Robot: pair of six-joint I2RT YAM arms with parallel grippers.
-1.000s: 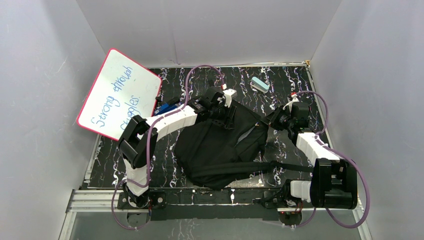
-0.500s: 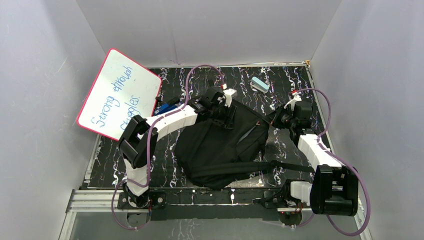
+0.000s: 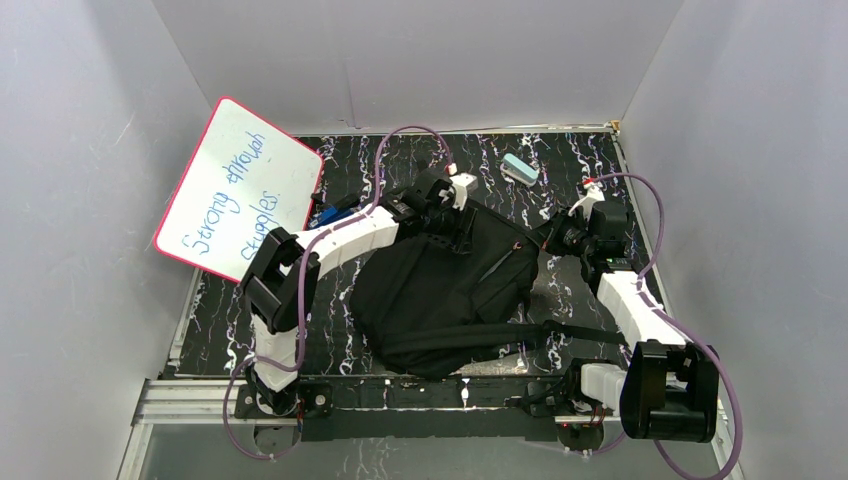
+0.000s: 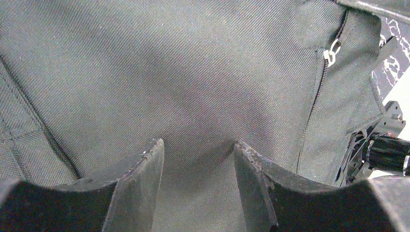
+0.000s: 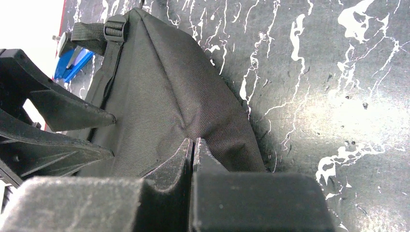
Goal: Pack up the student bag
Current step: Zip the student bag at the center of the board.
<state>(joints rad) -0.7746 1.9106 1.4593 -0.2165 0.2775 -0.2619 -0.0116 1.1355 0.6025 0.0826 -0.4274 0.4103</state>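
Student bag, one, black, left pincer parted, right pincer pinching it

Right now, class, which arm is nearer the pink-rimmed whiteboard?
Left. The left arm reaches over the black backpack with its elbow close beside the whiteboard. The right arm is on the backpack's opposite side, its jaws shut on the fabric.
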